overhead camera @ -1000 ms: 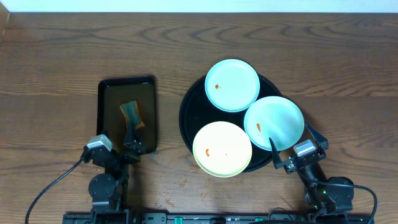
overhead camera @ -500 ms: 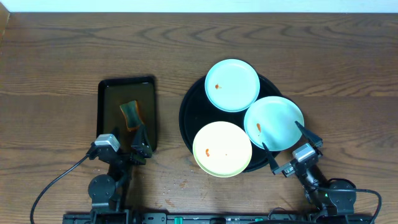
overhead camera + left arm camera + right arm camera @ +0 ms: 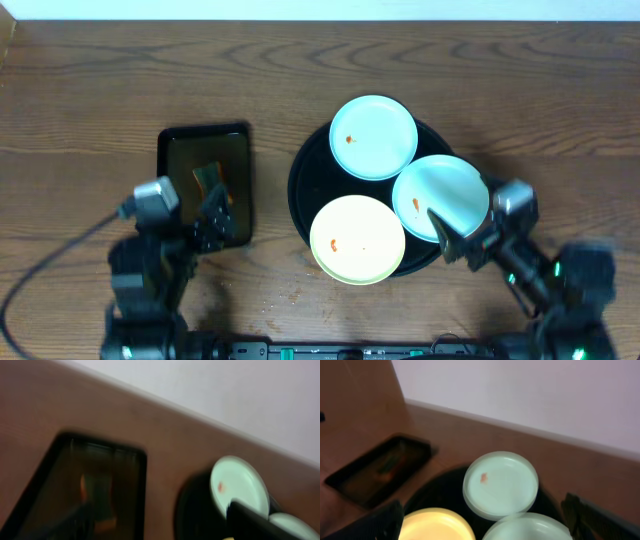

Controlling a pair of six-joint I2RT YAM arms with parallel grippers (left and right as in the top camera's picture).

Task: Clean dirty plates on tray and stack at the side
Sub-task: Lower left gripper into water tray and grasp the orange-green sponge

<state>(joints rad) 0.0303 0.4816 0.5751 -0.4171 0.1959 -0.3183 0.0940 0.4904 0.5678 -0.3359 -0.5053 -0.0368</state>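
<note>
Three plates [image 3: 373,137] unmoved on tray [image 3: 300,190], none cleaned. Just advanced: left gripper [image 3: 212,215], jaws wide, over likely sponge [image 3: 208,180] at 9 o'clock; right gripper [image 3: 452,238], wide, at 4 o'clock.

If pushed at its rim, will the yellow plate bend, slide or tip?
Probably stiff: the yellow plate shows an even round rim. It may slide, since the tray looks glossy. It seems to overhang the tray's edge, so it might tip.
</note>
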